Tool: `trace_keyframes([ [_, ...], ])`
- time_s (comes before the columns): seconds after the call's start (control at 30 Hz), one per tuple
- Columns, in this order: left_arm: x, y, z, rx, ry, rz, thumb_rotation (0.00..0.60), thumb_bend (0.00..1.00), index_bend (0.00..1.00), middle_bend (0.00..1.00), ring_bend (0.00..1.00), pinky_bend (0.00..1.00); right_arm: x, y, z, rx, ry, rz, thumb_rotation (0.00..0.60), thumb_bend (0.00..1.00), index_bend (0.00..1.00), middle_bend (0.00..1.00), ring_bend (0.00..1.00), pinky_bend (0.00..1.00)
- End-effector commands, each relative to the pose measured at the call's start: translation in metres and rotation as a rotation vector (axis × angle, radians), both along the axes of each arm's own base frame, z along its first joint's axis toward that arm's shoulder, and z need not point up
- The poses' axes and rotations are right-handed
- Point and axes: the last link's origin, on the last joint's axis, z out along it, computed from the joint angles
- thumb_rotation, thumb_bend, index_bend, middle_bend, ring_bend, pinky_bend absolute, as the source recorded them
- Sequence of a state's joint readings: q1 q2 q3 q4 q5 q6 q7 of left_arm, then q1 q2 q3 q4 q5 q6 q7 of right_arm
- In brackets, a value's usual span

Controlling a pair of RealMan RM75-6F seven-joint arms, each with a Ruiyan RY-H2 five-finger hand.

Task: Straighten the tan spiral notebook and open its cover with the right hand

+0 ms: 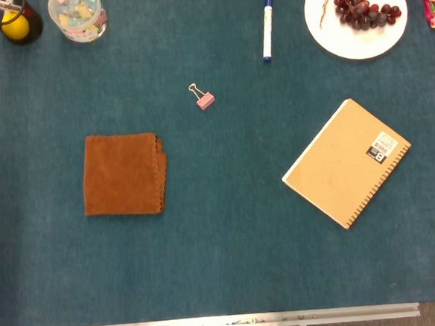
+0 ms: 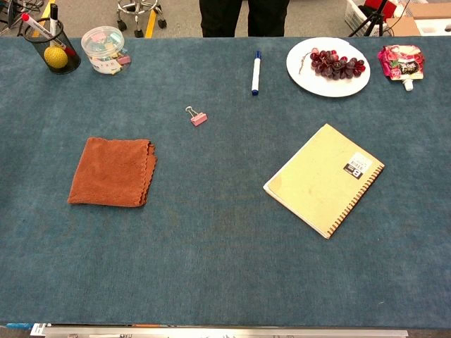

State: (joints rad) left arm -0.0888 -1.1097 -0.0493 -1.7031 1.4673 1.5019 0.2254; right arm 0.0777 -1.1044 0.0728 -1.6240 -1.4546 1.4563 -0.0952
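Single items spread across a blue-covered table (image 1: 232, 266).

Around one tan spiral notebook (image 1: 347, 163): one folded brown cloth (image 1: 123, 174) far to its left, one pink binder clip (image 1: 205, 99), one blue-capped marker (image 1: 267, 26), one plate (image 1: 328, 32) bearing one grape bunch (image 1: 361, 7), one clear tub (image 2: 104, 50), one mesh cup (image 2: 53, 44), apparently one red pouch (image 2: 399, 60).

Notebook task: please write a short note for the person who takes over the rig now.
Hands: neither the left nor the right hand shows in the head or chest view.
Things: the tan spiral notebook lies closed and askew on the right side of the blue table, its spiral edge toward the lower right.
Done: nothing yet.
Left: bring in the right hand, turn the notebook square, then lift its cover open.
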Motion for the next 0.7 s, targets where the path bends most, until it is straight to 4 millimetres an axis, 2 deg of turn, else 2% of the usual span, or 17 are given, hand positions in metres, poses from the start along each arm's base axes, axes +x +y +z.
trace_keyframes([
  [0.03,0.000,0.000,0.000,0.000,0.001,-0.001,0.600,0.49,0.13,0.12,0.02,0.05,-0.001,-0.001,-0.001,0.003,-0.002,0.001,0.600,0.21,0.22,0.24,0.19,0.15],
  [0.2,0.002,-0.001,-0.001,0.002,0.004,-0.001,0.600,0.49,0.13,0.12,0.02,0.05,0.000,-0.004,-0.003,0.028,-0.007,0.015,0.600,0.21,0.22,0.24,0.19,0.15],
  [0.33,0.004,0.000,0.000,0.008,0.001,-0.011,0.600,0.49,0.13,0.12,0.02,0.05,0.011,-0.011,-0.007,0.075,-0.008,0.072,0.600,0.21,0.22,0.24,0.19,0.15],
  [0.57,0.004,-0.003,0.001,0.003,-0.002,-0.007,0.600,0.49,0.13,0.12,0.02,0.05,0.043,-0.030,-0.025,0.251,0.023,0.213,0.600,0.21,0.22,0.24,0.19,0.15],
  [0.7,0.001,-0.005,0.003,0.008,-0.007,0.003,0.600,0.49,0.13,0.12,0.02,0.05,0.064,-0.037,-0.047,0.375,0.050,0.302,0.600,0.19,0.22,0.24,0.18,0.15],
])
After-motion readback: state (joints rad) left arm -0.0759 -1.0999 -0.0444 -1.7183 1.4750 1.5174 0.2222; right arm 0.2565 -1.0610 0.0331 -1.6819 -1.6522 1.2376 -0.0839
